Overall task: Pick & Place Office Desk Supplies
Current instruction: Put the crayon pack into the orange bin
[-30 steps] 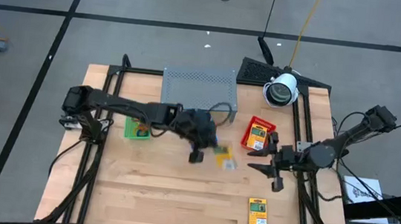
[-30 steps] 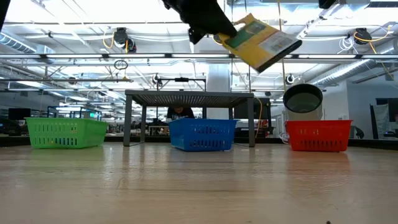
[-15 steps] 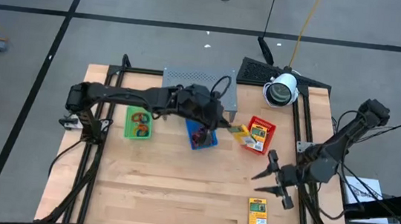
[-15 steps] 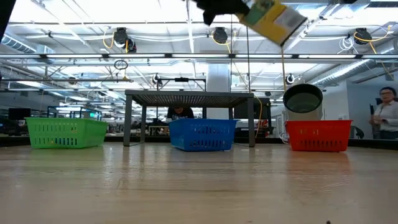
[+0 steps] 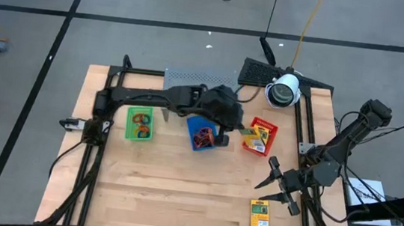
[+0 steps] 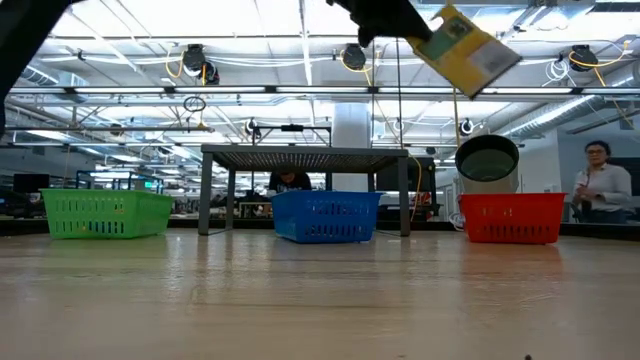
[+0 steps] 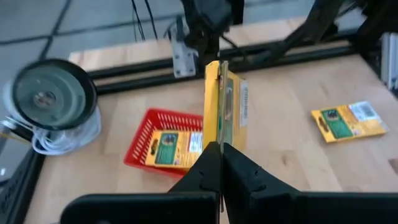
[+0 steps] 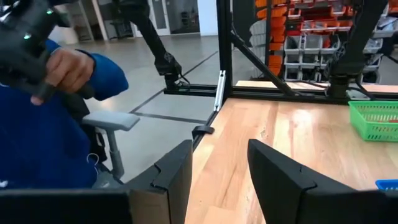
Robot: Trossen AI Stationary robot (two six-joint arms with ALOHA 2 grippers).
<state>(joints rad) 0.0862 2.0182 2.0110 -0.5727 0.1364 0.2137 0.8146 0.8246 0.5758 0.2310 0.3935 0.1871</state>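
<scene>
A yellow packet [image 7: 219,99] hangs in the air over the left rim of the red tray [image 5: 270,127], with my left gripper [image 7: 221,155] shut on it. In the low view the packet [image 6: 466,50] shows high above the trays. The red tray holds another yellow packet [image 7: 175,148], lying flat. A third packet [image 5: 260,215] lies flat on the table near the front right. The blue tray [image 5: 201,135] holds orange-red rubber bands. My right gripper [image 5: 278,186] stands open over the table's right side, touching nothing. My left gripper pinches the yellow packet between its two fingers at the packet's near end [image 7: 219,138], one finger on each flat face. The packet stands on edge and sticks out ahead of the fingertips. It is lifted clear and slants down toward the table's right in the low view.
A green tray [image 5: 139,124] with small coloured things stands left of the blue one. The grey perforated shelf [image 5: 191,76] is at the far edge, a white round camera [image 5: 283,90] at the far right. A person in blue [image 8: 50,124] sits beyond the table's near edge.
My left gripper has carried the yellow packet up and toward the table's far right, from over the table's middle to the red tray's left rim, rolling a little. My right gripper has swung a little toward the near edge, still open.
</scene>
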